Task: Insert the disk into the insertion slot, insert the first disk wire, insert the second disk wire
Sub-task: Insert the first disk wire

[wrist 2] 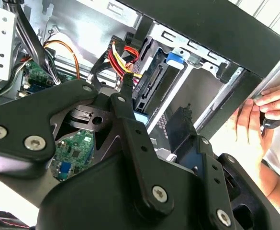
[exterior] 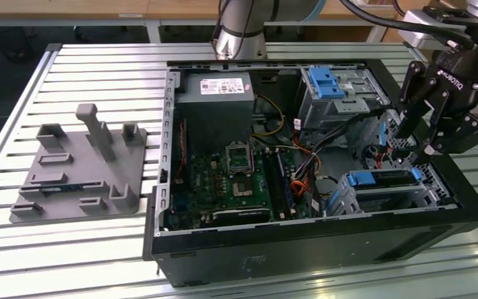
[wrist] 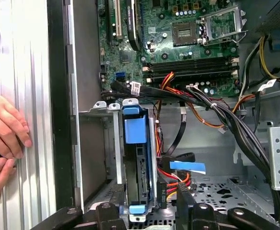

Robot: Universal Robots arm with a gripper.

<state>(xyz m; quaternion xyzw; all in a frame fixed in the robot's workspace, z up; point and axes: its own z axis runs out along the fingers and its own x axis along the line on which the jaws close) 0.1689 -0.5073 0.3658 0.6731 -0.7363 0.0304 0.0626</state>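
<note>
Gripper (exterior: 416, 149) is hanging over the drive corner of the open case (exterior: 305, 240), fingers (wrist: 117, 199) standing apart and gripping nothing I can make out. In the first wrist view they are straddling the rear end of the disk (wrist: 136, 143). The disk is sitting edge-on in the insertion slot (wrist: 89, 143), blue frame flush with the bay mouth, so the seating step looks done. Work looks to be at the wire stage: the black connector on the red-yellow wire (wrist: 168, 189) is lying just beside the disk's rear edge, and the blue-tagged wire (wrist: 187, 166) is crossing right next to it. I cannot tell whether either is plugged in. To do this well I'd be pinching the connector body, not the leads, squaring it to the disk's port and pushing straight along the disk's length. A tilted plug is likely to jam. The thick black cable bundle (wrist: 226, 120) is draping across the bay and crowding the approach, with the motherboard (wrist: 178, 43) close behind. The blue-latched cage (exterior: 330, 84) is standing near the arm's side. A person's hands are holding a small dark object just outside the case wall, so watch them. The grey fixture (exterior: 81, 165) is sitting well apart and out of the way.
</note>
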